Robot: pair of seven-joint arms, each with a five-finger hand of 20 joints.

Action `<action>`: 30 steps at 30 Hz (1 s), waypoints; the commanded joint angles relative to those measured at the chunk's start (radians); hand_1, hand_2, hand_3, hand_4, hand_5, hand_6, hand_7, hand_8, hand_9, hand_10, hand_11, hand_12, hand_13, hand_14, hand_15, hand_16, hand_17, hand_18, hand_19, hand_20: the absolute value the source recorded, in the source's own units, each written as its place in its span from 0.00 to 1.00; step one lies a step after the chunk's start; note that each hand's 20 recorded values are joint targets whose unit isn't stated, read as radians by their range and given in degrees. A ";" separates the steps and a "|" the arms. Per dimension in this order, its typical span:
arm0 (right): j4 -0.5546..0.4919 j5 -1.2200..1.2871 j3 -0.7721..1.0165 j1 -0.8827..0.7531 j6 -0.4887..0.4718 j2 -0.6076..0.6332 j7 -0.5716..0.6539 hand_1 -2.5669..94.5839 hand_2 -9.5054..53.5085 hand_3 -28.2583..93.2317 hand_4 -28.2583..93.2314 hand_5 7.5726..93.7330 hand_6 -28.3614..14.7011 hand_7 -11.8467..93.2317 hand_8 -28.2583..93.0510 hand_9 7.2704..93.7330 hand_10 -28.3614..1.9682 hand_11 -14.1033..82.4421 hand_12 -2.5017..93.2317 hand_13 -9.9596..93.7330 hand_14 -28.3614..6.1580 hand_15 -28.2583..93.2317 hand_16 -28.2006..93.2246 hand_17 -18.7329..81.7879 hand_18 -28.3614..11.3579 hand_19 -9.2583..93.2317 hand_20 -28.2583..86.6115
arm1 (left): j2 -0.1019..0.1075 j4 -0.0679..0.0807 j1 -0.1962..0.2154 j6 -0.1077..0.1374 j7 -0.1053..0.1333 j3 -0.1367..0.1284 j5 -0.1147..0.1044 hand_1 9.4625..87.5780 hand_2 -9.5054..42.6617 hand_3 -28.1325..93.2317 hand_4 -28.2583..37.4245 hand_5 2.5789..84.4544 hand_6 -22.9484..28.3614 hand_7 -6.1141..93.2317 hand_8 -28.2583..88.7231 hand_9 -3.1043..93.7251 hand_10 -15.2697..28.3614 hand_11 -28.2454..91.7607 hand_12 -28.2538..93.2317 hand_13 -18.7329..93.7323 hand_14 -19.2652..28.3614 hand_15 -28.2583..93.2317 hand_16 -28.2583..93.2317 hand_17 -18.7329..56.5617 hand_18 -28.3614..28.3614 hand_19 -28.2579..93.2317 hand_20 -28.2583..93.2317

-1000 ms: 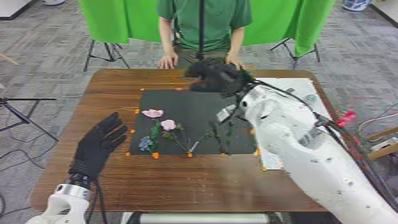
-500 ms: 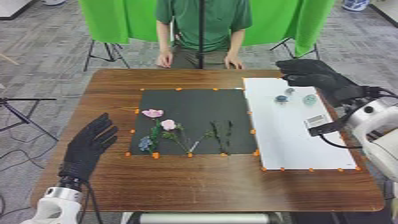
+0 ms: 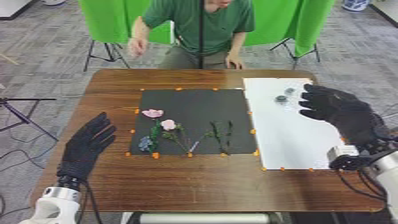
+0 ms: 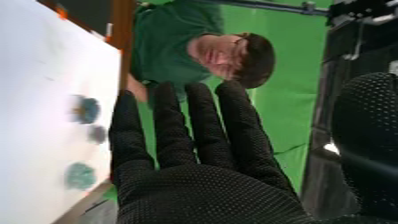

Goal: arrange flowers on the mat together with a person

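In the head view, pink flowers (image 3: 168,124) with green stems and a blue flower (image 3: 146,143) lie on the left part of the dark mat (image 3: 182,102). Two dark leafy stems (image 3: 228,137) lie side by side towards its right edge. My right hand (image 3: 342,111) is over the white sheet's right edge, open and holding nothing. Left of the mat, my left hand (image 3: 84,147) is open above the wood. In the right wrist view, my right hand (image 4: 209,192) has straight fingers, with a blue flower head (image 4: 87,110) and a pale green one (image 4: 80,176) to the left of them.
The white sheet (image 3: 293,135) lies right of the dark mat and bears small flower heads (image 3: 281,99) near its far end. Orange markers line both surfaces. Brown wood (image 3: 204,185) runs along the robot's side of the table.
My right hand has swung from above the dark mat's far side out to the right, then back towards the robot beside the white sheet. The flowers on the mat have not moved.
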 commanded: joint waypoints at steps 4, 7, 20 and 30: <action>0.017 -0.019 -0.014 -0.028 0.013 -0.066 0.041 0.20 0.15 0.91 0.03 0.35 0.53 0.21 0.17 0.33 0.47 0.23 0.25 0.39 0.45 0.29 0.49 0.24 0.18 0.44 0.44 | -0.026 0.005 0.023 0.006 -0.011 0.004 -0.003 0.19 0.15 0.81 0.00 0.35 0.53 0.25 0.15 0.26 0.61 0.44 0.34 0.36 0.70 0.41 0.22 0.12 0.88 0.60 0.27; 0.015 -0.039 -0.024 -0.030 0.016 -0.085 0.026 0.20 0.15 0.91 0.03 0.35 0.52 0.21 0.17 0.33 0.47 0.23 0.25 0.39 0.45 0.29 0.49 0.24 0.19 0.44 0.44 | -0.024 0.003 0.015 -0.007 -0.013 -0.001 0.006 0.19 0.15 0.81 0.00 0.35 0.53 0.25 0.15 0.26 0.61 0.44 0.34 0.36 0.70 0.42 0.22 0.12 0.88 0.60 0.27; 0.016 -0.036 -0.020 -0.008 0.025 -0.078 0.028 0.20 0.15 0.92 0.03 0.36 0.52 0.21 0.17 0.33 0.46 0.23 0.25 0.39 0.45 0.30 0.49 0.24 0.19 0.45 0.44 | -0.021 0.010 -0.014 -0.010 -0.017 0.013 0.008 0.19 0.15 0.81 0.00 0.35 0.53 0.25 0.15 0.26 0.61 0.44 0.34 0.36 0.70 0.42 0.22 0.12 0.88 0.60 0.27; 0.020 -0.046 -0.036 0.007 0.029 -0.076 0.027 0.20 0.15 0.92 0.03 0.36 0.52 0.22 0.17 0.33 0.46 0.24 0.25 0.39 0.45 0.31 0.49 0.24 0.19 0.45 0.44 | -0.025 0.014 -0.021 -0.016 -0.020 0.021 0.012 0.19 0.15 0.81 0.00 0.35 0.53 0.25 0.15 0.26 0.62 0.44 0.34 0.36 0.70 0.42 0.22 0.12 0.88 0.60 0.27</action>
